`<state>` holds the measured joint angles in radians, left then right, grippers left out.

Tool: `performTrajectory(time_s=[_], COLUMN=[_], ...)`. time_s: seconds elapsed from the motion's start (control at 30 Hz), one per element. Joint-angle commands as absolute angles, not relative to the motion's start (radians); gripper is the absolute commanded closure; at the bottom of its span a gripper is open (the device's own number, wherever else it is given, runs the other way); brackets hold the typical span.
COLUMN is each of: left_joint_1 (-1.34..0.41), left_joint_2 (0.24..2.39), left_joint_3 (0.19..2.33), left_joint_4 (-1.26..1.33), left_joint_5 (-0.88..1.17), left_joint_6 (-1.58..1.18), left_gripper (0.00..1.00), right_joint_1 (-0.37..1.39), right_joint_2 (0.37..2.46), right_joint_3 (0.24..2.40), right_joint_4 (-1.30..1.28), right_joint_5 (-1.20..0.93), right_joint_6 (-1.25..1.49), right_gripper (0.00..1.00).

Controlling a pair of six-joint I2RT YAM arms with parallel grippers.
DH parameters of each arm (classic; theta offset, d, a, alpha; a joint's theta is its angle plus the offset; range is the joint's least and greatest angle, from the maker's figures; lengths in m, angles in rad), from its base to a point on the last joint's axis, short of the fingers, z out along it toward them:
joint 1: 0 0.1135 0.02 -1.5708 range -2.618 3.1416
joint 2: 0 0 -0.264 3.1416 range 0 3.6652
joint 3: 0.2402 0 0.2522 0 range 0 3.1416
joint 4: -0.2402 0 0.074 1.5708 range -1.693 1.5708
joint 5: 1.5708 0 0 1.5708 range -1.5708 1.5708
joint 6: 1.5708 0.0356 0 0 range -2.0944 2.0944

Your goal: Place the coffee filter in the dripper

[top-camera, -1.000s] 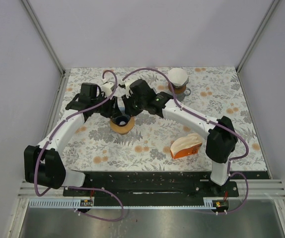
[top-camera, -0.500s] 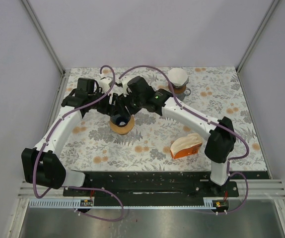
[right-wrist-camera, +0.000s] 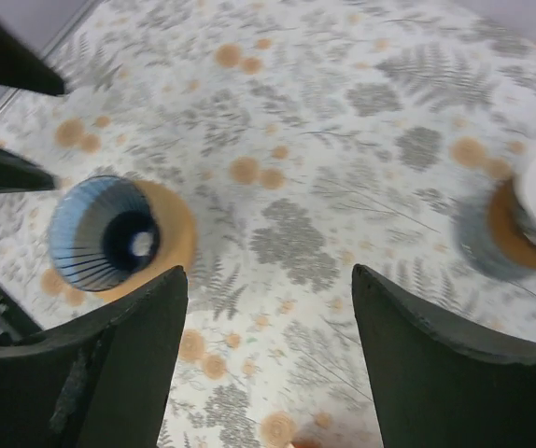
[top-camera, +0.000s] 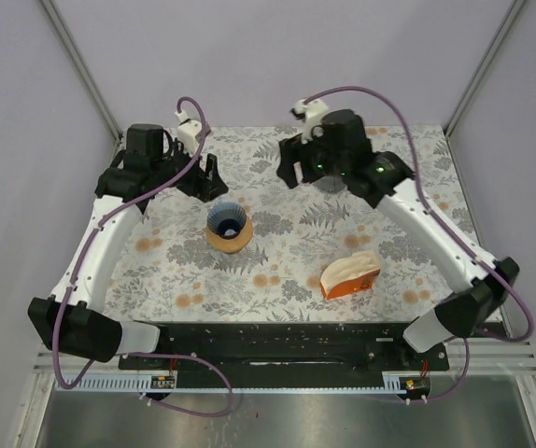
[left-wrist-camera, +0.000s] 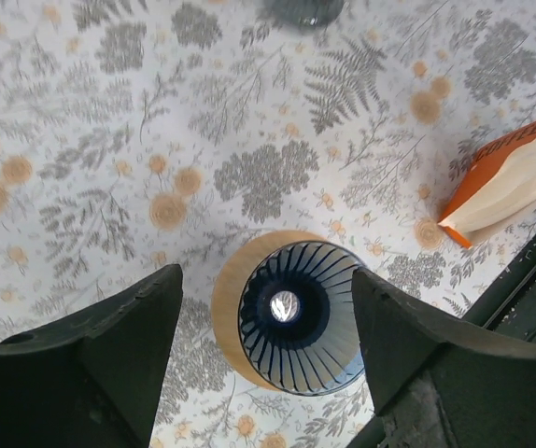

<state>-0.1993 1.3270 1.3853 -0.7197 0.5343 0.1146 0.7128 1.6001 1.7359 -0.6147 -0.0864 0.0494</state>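
The dripper (top-camera: 228, 225) is a blue ribbed glass cone on a round wooden ring, standing mid-table. Its ribs and bottom hole show in the left wrist view (left-wrist-camera: 291, 313) and it sits at the left of the right wrist view (right-wrist-camera: 109, 233). White coffee filter papers fill an orange pack (top-camera: 350, 274) lying front right, also seen by the left wrist (left-wrist-camera: 515, 177). My left gripper (top-camera: 204, 177) hovers open just behind-left of the dripper, nothing between its fingers (left-wrist-camera: 266, 280). My right gripper (top-camera: 294, 170) hangs open and empty behind-right of it (right-wrist-camera: 270, 273).
A second stand with a wooden ring and something white on top (right-wrist-camera: 529, 215) sits at the back right, hidden under my right arm in the top view. Grey walls and metal posts border the floral table (top-camera: 277, 280). Black base rail (top-camera: 287, 341) along the near edge.
Both grippers were close together over the dripper. They have opened and pulled up and apart, the left toward the back left, the right toward the back right.
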Motion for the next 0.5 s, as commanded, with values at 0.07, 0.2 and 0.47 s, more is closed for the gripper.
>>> performTrajectory(time_s=[0.07, 0.2, 0.47], left_joint_1=[-0.277, -0.421, -0.764], left_joint_2=[1.319, 1.377, 1.61], left_joint_3=[1.586, 1.646, 1.741], left_joint_4=[-0.759, -0.767, -0.721], left_joint_5=[0.62, 0.595, 0.512], left_joint_6=[0.161, 0.166, 0.212], left_gripper=[0.29, 0.34, 0.39], right_joint_1=[0.507, 0.321, 0.049], right_joint_2=[1.367, 1.283, 1.207], right_joint_3=[1.596, 1.514, 1.376], right_joint_4=[-0.617, -0.617, -0.589], right_joint_5=[-0.029, -0.061, -0.104], right_joint_6=[0.069, 0.097, 0.135], right_gripper=[0.19, 0.17, 0.14])
